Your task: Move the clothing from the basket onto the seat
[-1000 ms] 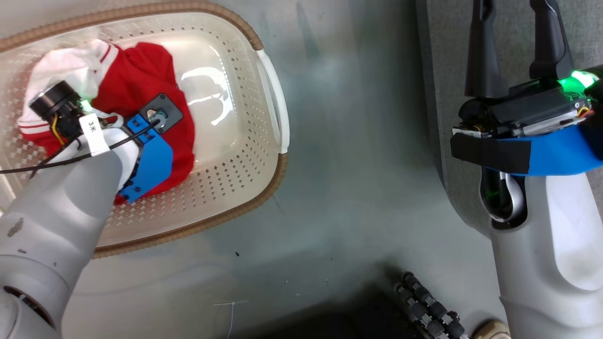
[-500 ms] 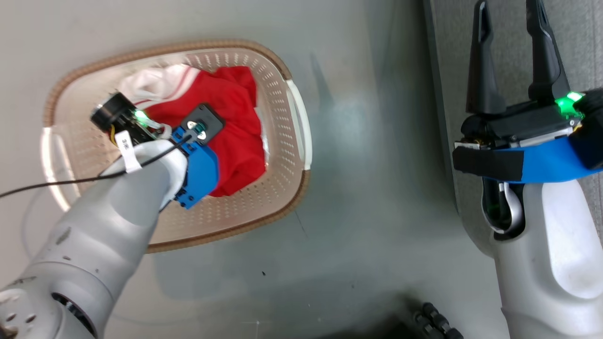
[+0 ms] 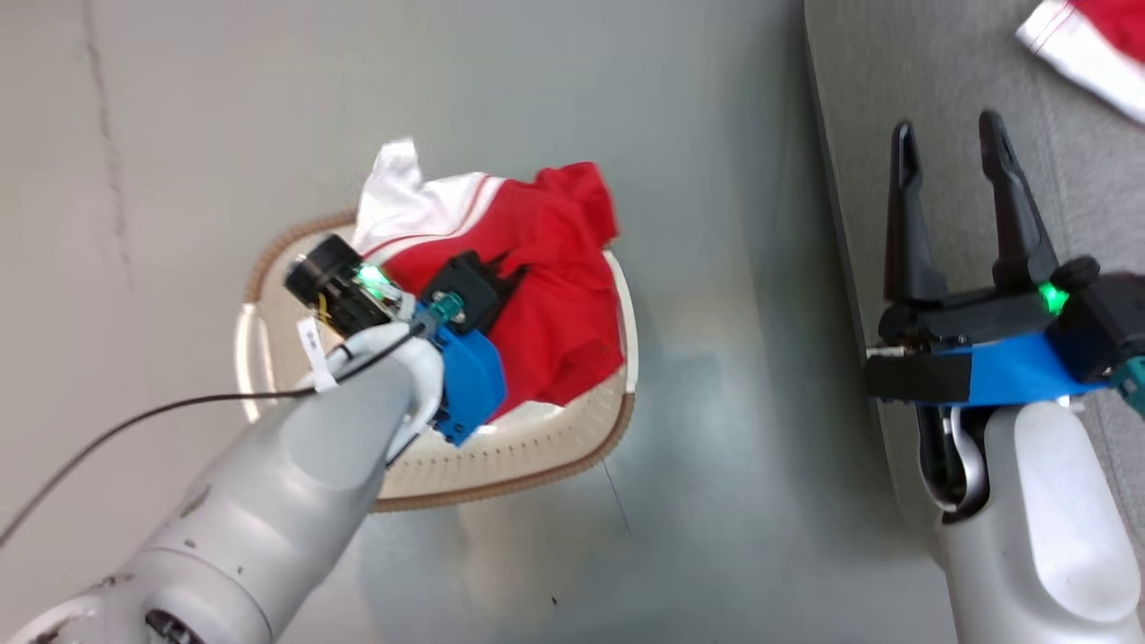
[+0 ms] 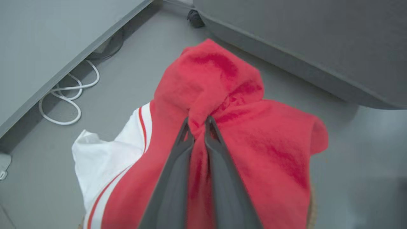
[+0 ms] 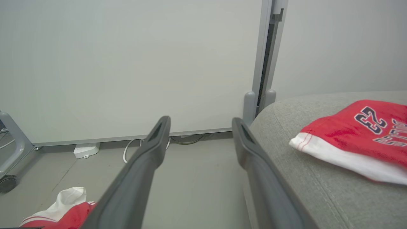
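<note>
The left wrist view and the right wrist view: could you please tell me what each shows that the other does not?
Left wrist, not right: the left end effector shut on a fold of the red garment. Right wrist, not left: the open right end effector and the printed garment lying on the seat. Both: the red garment, the seat and the grey floor.

Matt, fleecy cloth: clothing (image 4: 254, 152). Glossy perforated plastic w/ woven-look rim: basket (image 3: 519, 452). Matt grey woven fabric: seat (image 5: 318, 184).
</note>
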`<state>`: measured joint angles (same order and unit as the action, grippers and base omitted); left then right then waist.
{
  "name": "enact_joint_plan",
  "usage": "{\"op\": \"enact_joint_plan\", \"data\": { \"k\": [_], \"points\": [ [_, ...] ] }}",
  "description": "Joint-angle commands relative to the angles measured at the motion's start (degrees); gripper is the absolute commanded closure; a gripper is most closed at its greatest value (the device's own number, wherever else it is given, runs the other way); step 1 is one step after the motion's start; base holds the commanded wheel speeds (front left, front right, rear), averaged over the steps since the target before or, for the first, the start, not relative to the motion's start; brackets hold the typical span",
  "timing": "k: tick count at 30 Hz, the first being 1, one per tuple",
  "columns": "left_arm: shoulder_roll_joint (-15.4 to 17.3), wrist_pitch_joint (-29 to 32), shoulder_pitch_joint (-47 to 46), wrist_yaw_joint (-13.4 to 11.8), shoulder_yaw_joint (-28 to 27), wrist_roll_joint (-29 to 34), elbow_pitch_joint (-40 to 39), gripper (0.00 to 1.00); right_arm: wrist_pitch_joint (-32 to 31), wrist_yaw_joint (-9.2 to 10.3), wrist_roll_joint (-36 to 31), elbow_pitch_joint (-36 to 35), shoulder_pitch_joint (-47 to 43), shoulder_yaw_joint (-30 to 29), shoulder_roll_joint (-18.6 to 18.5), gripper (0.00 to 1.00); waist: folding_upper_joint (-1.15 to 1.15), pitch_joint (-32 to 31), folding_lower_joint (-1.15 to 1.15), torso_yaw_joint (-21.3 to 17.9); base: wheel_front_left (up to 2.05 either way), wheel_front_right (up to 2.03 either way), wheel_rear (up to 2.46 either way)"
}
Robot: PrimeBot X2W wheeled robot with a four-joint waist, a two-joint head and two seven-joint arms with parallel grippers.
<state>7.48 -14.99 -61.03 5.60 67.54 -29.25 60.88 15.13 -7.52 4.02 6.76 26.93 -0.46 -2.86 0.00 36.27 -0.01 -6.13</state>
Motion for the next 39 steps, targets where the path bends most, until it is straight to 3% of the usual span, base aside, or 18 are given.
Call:
{"op": "enact_joint_plan", "data": {
  "k": [1,17,39],
  "points": [
    [0.7,-0.2,1.6,-0.7,-0.7,0.1,-2.0,1.00,0.0,0.06,-0.4,0.4,-1.3,-0.4,0.0,0.00,0.00,-4.3,0.01,2.0,0.00,0.00,0.00],
    [4.3,-0.3,12.8,-4.4,-10.7,-0.3,-22.1,1.00,0.0,0.05,-1.2,4.0,-11.3,-1.6,-0.3,0.00,0.00,-20.4,0.01,5.8,0.00,0.00,0.00],
    [6.4,0.6,18.4,-6.5,-14.7,-2.5,-30.7,1.00,0.0,0.06,-0.4,5.5,-20.6,0.8,-0.1,0.00,0.00,-32.4,0.01,6.0,0.00,0.00,0.00]
  ]
}}
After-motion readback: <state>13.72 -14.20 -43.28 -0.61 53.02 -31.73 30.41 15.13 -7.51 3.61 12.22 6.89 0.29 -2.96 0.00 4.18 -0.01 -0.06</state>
